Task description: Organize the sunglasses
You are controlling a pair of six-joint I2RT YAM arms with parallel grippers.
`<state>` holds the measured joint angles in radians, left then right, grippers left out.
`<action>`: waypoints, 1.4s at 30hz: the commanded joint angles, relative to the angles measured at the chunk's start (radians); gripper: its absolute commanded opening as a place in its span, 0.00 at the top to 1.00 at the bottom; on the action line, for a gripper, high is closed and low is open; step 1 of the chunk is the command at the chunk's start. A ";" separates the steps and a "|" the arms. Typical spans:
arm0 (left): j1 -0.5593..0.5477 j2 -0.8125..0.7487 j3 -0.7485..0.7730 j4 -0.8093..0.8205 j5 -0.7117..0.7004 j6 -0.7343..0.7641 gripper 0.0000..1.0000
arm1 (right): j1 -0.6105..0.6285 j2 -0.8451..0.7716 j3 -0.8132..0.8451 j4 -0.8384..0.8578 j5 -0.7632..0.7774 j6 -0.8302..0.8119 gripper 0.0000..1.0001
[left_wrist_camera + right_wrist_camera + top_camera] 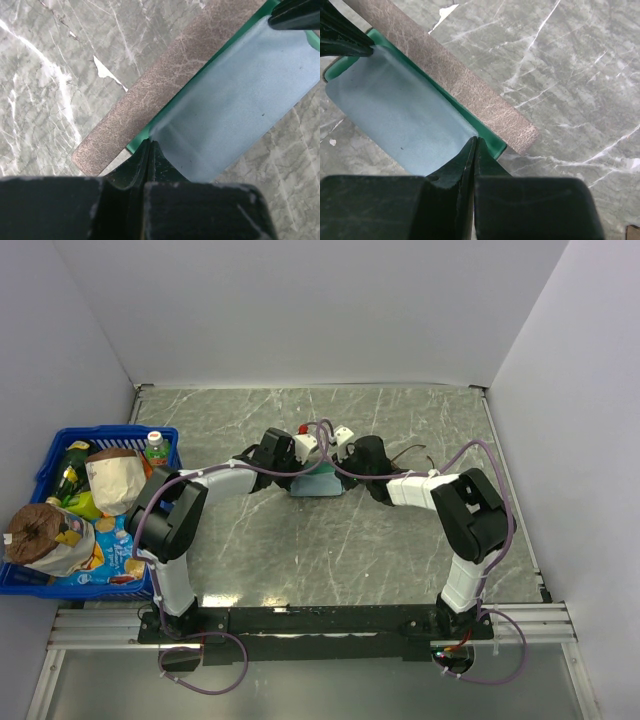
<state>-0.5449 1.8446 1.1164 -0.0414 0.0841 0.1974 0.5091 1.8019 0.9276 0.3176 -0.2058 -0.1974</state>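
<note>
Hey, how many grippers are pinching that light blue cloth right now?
2. The left gripper is shut on one corner of the cloth, and the right gripper is shut on another corner, both over the open case.

sunglasses (411, 455), small pair with thin dark frame, lying on the grey marble tabletop (300, 560) right of its far middle, partly hidden by the right arm, only slim curved lines showing, lenses too small to make out
</note>
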 commanded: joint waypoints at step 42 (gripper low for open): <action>-0.033 -0.058 -0.040 0.106 -0.081 0.022 0.99 | 0.035 -0.052 -0.019 0.097 0.071 -0.011 1.00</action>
<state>-0.5720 1.8404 1.0836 0.0189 0.0174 0.2096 0.5369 1.8011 0.9215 0.3573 -0.1452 -0.2001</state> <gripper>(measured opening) 0.019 0.007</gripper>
